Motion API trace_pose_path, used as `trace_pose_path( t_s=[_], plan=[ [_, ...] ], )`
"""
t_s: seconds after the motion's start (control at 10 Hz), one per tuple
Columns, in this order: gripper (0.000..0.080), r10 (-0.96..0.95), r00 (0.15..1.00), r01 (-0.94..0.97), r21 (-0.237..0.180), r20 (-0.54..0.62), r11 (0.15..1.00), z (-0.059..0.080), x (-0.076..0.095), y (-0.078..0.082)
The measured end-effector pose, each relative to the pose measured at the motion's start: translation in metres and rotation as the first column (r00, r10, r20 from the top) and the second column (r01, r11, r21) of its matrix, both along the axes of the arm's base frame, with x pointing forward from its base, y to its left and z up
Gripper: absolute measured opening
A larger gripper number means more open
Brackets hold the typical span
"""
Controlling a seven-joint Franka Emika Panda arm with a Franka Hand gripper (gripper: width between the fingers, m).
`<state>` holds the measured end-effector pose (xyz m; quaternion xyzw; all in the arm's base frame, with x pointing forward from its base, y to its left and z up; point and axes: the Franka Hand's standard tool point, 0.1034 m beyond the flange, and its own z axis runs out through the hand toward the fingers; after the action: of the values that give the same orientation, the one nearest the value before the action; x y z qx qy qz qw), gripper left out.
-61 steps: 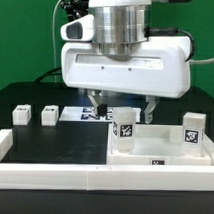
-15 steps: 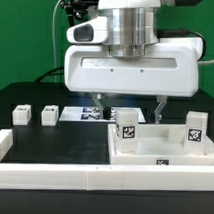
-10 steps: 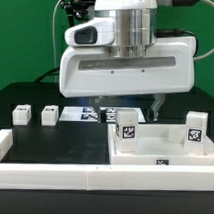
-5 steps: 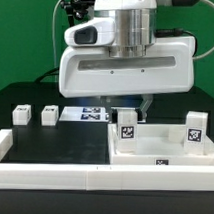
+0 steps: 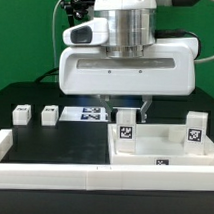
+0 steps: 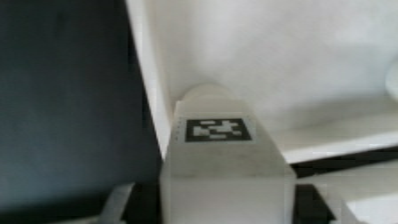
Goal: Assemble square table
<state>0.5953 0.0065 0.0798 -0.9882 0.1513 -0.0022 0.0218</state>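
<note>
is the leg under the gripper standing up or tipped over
Standing up: the leg sits on end at a corner of the tabletop, taller than wide, its tag face vertical.

Gripper (image 5: 126, 106) at frame centre, its large white body filling 12 o'clock. Jaws straddle first leg (image 5: 125, 125) and seem closed on its upper part; contact partly hidden. First leg upright at 7 o'clock corner of square top (image 5: 158, 155). Second leg (image 5: 194, 127) upright at 5 o'clock corner. Third leg (image 5: 22, 114) and fourth leg (image 5: 49, 115) loose on black table (image 5: 54, 143), 9 o'clock. Marker board (image 5: 87, 114) flat between fourth leg and gripper. Border rail (image 5: 48, 174) along 6 o'clock edge.
</note>
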Motion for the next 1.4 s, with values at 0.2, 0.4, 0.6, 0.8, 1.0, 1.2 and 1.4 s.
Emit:
trace_pose_path(
  t_s=[0.2, 0.4, 0.6, 0.8, 1.0, 1.2, 1.4],
  plan=[
    [0.029, -0.228, 0.974, 0.228, -0.002, 0.002, 0.974, -0.0001, -0.0006, 0.0001],
    [0.0291, -0.409, 0.912, 0.409, 0.001, -0.005, 0.912, -0.0007, -0.0006, -0.0005],
    [0.0291, -0.638, 0.77, 0.638, 0.007, -0.017, 0.77, -0.0013, -0.0006, -0.0014],
    [0.0291, -0.734, 0.678, 0.735, 0.008, -0.025, 0.679, -0.0016, -0.0003, -0.0022],
    [0.0291, -0.802, 0.596, 0.803, 0.008, -0.031, 0.597, -0.0016, 0.0, -0.002],
    [0.049, -0.8, 0.599, 0.801, 0.01, -0.034, 0.599, -0.0022, -0.0002, -0.0009],
    [0.0634, -0.743, 0.669, 0.743, 0.011, -0.032, 0.669, -0.0011, 0.0, -0.0003]
  ],
)
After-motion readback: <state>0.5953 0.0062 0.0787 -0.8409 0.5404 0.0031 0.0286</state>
